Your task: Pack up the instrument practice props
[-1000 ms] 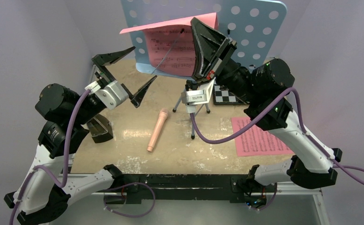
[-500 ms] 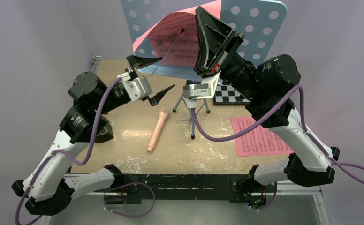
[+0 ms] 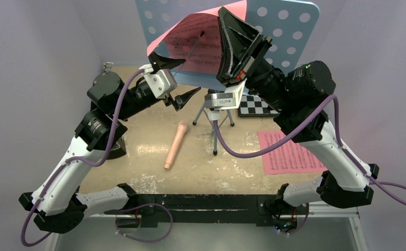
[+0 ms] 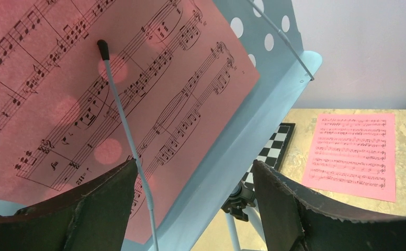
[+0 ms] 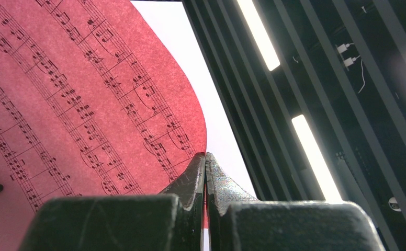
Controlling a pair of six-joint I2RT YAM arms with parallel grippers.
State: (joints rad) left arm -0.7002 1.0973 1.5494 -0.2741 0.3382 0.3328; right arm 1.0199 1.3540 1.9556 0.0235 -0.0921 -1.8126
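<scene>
pink paper, matte and printed with black staves, is pinched at its edge between the closed right fingers point(image 5: 205, 162). this sheet-music page point(image 5: 86, 94) bows away from the light-blue perforated music stand point(image 3: 290, 31). the left fingers point(image 4: 193, 164), dark and rough-edged, gape wide just before the stand's lip, holding nothing. on the speckled beige counter point(image 3: 232, 167) lie a slim peach-pink microphone point(image 3: 174, 145) and a second pink page point(image 3: 290, 154), flat.
</scene>
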